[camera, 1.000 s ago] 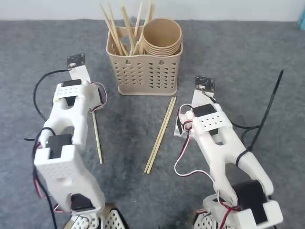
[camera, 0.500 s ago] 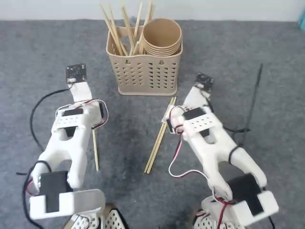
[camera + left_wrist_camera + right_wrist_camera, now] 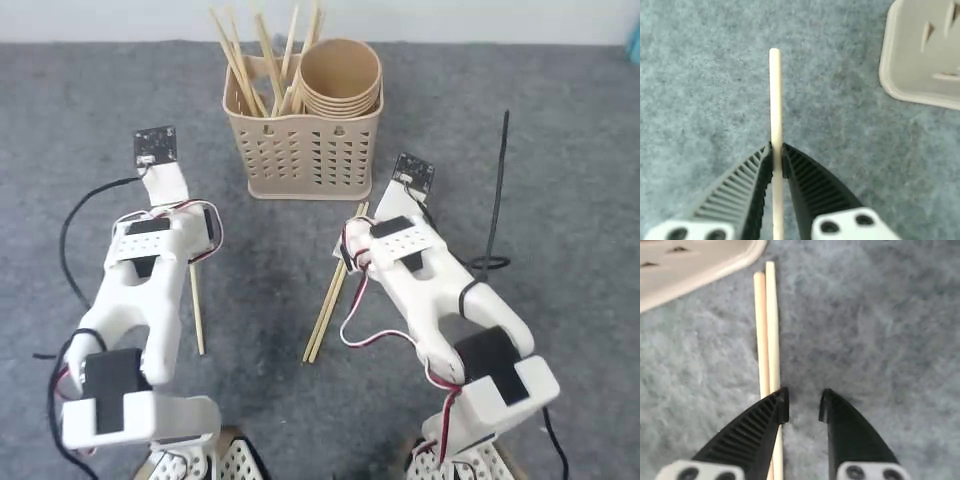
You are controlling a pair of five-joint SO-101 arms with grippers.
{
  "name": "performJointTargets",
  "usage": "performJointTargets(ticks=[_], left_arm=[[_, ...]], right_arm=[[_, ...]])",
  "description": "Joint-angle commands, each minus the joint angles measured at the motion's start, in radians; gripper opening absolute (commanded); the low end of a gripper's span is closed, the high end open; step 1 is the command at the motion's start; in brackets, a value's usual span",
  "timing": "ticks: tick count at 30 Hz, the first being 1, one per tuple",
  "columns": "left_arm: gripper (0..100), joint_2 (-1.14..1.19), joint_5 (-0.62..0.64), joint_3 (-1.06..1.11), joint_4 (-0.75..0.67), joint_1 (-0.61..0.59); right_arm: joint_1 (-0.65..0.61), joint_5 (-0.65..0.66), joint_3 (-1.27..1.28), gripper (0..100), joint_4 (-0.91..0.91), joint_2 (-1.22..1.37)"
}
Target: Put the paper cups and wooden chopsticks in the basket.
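Left tool (image 3: 774,150) clamped, right tool (image 3: 803,404) parted.

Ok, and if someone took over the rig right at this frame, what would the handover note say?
Left gripper: shut on a single chopstick, short of the basket.
Right gripper: open, down at the chopstick pair; the pair lies beside the jaws' gap, not between them.
Done: stacked paper cups and several chopsticks stand in the basket.
Left: those three chopsticks go into the basket.
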Motion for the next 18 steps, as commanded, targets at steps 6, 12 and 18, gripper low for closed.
performJointTargets(ticks=[6,12,18], left_arm=[[1,-0.006,-0.009,-0.044,0.005,-0.011],[1,-0.006,-0.009,-0.044,0.005,-0.011],[1,-0.006,-0.009,-0.044,0.005,-0.012]], right_arm=[[-0.012,-0.008,0.000,9.7,0.048,-0.136],[-0.068,0.041,0.017,9.7,0.030,-0.157],[-0.033,0.044,0.002,9.8,-0.081,-0.016]])
